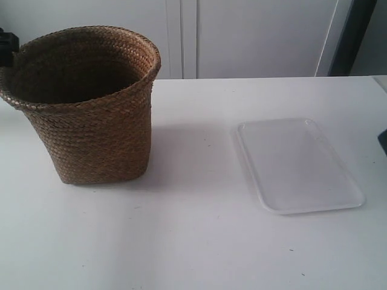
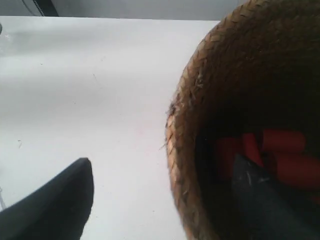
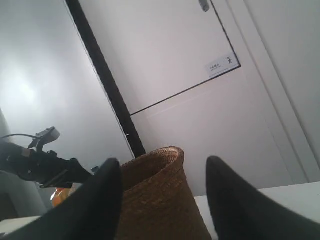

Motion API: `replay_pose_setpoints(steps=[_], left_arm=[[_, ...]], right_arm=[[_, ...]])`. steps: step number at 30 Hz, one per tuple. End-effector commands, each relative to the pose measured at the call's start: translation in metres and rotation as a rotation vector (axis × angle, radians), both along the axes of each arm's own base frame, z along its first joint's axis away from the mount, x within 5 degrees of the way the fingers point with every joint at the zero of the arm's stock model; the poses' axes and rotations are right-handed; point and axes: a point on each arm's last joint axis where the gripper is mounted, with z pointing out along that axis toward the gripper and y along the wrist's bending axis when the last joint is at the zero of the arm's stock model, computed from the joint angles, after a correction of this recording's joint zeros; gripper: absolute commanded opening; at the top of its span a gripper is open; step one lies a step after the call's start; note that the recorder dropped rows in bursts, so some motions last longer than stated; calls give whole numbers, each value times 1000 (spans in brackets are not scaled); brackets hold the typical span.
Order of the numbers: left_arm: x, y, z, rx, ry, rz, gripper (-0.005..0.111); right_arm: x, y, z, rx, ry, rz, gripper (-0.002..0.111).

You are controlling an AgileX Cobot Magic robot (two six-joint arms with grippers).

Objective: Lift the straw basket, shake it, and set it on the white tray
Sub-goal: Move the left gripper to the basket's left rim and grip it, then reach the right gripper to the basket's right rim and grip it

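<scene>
Currently, the straw basket (image 1: 91, 121) stands on the table (image 1: 193, 241) at the exterior view's left, with its wide braided rim uppermost and its body leaning slightly. The white tray (image 1: 299, 166) lies flat on the same table toward that view's right, well apart from the basket.

Left wrist view: I see my left pincer (image 2: 161, 164) released and spread wide, straddling the rim of the basket (image 2: 240, 65). The outer finger (image 2: 55, 205) hangs over the table, clear of the woven wall. The inner finger (image 2: 265, 205) reaches into the dark interior, and I cannot tell whether it touches the wall. The rim runs between the two fingers. Red cylinders (image 2: 282, 152) lie low inside the basket, just beyond the inner finger. I cannot tell how many there are.

Right wrist view: my right pincer (image 3: 164, 161) is likewise released and grasps nothing, its two dark fingers (image 3: 105, 205) held apart. The basket (image 3: 160, 210) appears through the gap between them but lies farther off, untouched. Beside the basket a second arm (image 3: 35, 162) shows, with pale cabinet doors (image 3: 200, 100) behind.

Exterior view: a dark part (image 1: 5, 45) sits by the basket's rim at the frame's left edge.
</scene>
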Motion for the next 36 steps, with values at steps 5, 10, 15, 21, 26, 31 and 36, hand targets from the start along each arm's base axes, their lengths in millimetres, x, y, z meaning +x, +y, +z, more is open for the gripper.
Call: replay_pose_setpoints(steps=[5, 10, 15, 21, 26, 31, 36], left_arm=[[30, -9, -16, 45, 154, -95, 79], [40, -11, -30, 48, 190, -90, 77], [42, -11, -29, 52, 163, -93, 32], [43, -11, -27, 55, 144, -101, 1], [42, -11, -28, 57, 159, -100, 1], [41, -10, -29, 71, 182, -110, 1], [40, -10, -30, 78, 188, -113, 1]], right_arm=[[50, 13, 37, -71, 78, 58, 49], [101, 30, 53, -107, 157, 176, 49], [159, 55, 61, -160, 325, 365, 49], [216, 99, 82, -139, 426, 521, 45], [248, 144, 86, -187, 498, 617, 50], [274, 176, 60, -289, 566, 475, 60], [295, 178, 38, -303, 613, 363, 63]])
